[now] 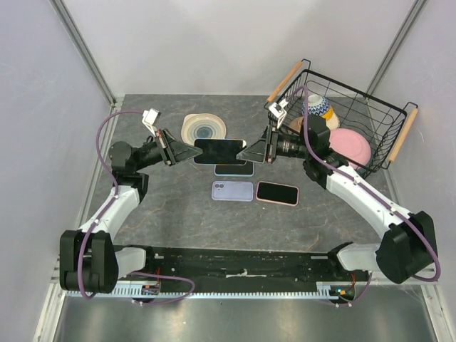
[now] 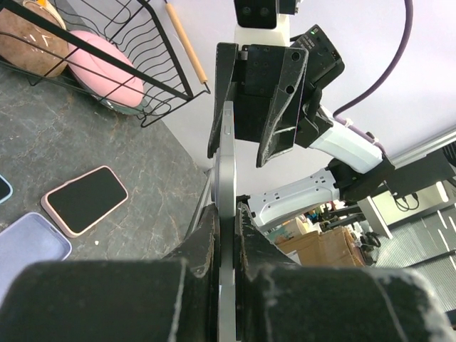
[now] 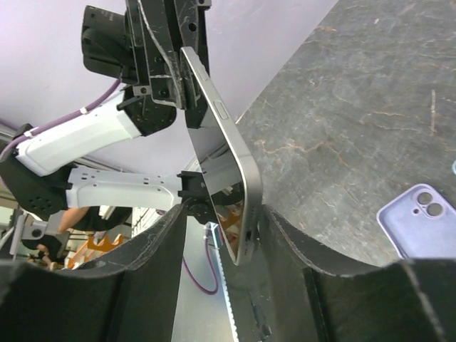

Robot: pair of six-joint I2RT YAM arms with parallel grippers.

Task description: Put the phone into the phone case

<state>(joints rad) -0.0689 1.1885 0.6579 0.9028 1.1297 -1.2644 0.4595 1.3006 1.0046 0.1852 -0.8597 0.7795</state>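
Note:
A black-screened phone (image 1: pixel 220 150) with a silver edge hangs in the air above the table's middle, held level between both arms. My left gripper (image 1: pixel 196 152) is shut on its left end; the left wrist view shows the phone's edge (image 2: pixel 226 164) clamped between the fingers (image 2: pixel 228 214). My right gripper (image 1: pixel 246 153) is open around the right end; in the right wrist view the phone (image 3: pixel 221 149) rests against one finger, with a gap to the other (image 3: pixel 224 221). An empty lavender phone case (image 1: pixel 232 191) lies on the table below and shows in both wrist views (image 2: pixel 28 246) (image 3: pixel 420 217).
A phone in a pink case (image 1: pixel 277 193) lies right of the lavender case, and a dark phone (image 1: pixel 234 169) lies under the held one. A striped bowl (image 1: pixel 204 129) sits behind. A black wire basket (image 1: pixel 356 92) with a pink bowl (image 1: pixel 349 146) stands at the back right.

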